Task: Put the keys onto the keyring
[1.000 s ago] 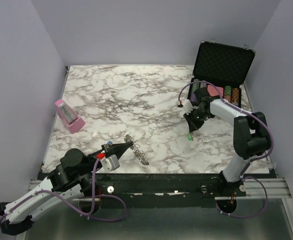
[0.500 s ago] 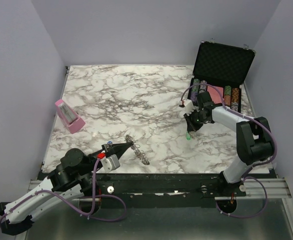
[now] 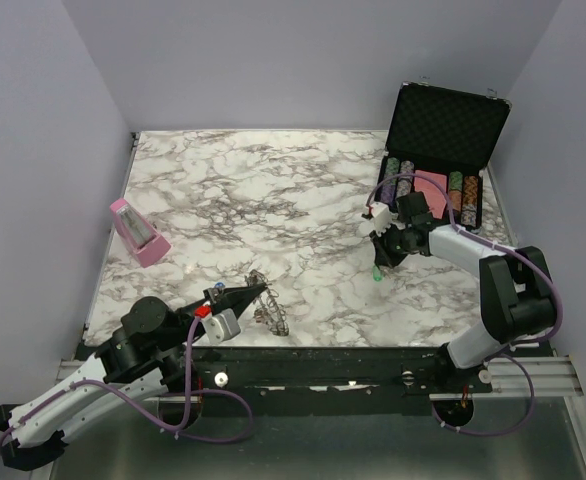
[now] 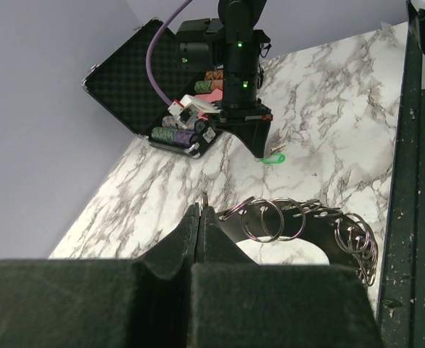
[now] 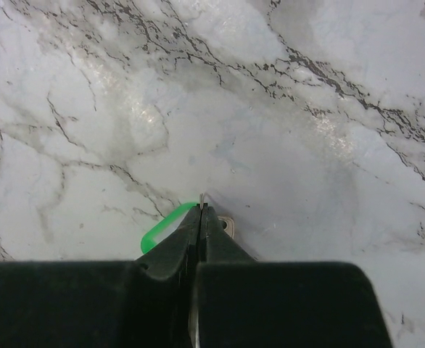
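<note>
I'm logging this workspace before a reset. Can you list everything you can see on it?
white-and-grey marble tabletop: one, fills the workspace
open black hard case: one, back right corner
striped poker chips: several rows, mixed colours, inside the case
flat pink piece: one, among the chips
pink wedge-shaped box: one, left edge
silvery metal keyring: one, hung with small rings, near the front edge
small key with a green plastic head: one, right of centre
left hand: black, shut, tips gripping the keyring
right hand: black, fingers together, over the green key
</note>
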Robot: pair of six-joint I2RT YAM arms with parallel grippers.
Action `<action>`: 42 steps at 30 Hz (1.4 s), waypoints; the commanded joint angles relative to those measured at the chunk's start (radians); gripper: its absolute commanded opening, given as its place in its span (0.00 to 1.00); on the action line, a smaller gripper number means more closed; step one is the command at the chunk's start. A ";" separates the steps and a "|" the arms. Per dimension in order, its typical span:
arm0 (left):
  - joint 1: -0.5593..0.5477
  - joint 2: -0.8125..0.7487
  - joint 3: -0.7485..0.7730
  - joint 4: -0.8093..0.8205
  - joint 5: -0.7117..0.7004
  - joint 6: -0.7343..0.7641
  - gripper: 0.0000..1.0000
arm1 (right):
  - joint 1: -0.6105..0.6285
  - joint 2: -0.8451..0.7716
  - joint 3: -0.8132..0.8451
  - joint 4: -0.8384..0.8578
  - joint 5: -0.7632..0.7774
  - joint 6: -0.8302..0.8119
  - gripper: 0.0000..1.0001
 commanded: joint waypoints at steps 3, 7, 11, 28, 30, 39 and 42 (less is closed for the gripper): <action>0.000 -0.003 0.006 0.009 -0.004 0.001 0.00 | 0.004 -0.013 -0.010 0.019 -0.017 0.011 0.10; 0.000 -0.001 0.006 0.009 -0.006 0.003 0.00 | 0.006 0.010 0.016 -0.007 -0.032 0.003 0.13; 0.000 0.000 0.006 0.008 -0.006 0.004 0.00 | 0.007 0.042 0.056 -0.058 -0.054 -0.011 0.18; 0.000 0.003 0.010 -0.001 -0.010 0.009 0.00 | 0.004 0.226 0.303 -0.401 -0.077 -0.109 0.25; 0.002 0.005 0.007 -0.003 -0.009 0.009 0.00 | 0.007 0.237 0.323 -0.421 -0.053 -0.112 0.26; 0.000 0.005 0.010 -0.006 -0.009 0.010 0.00 | 0.006 0.286 0.406 -0.484 -0.007 -0.131 0.27; -0.001 0.006 0.009 -0.005 -0.009 0.009 0.00 | 0.006 0.303 0.420 -0.498 0.015 -0.135 0.27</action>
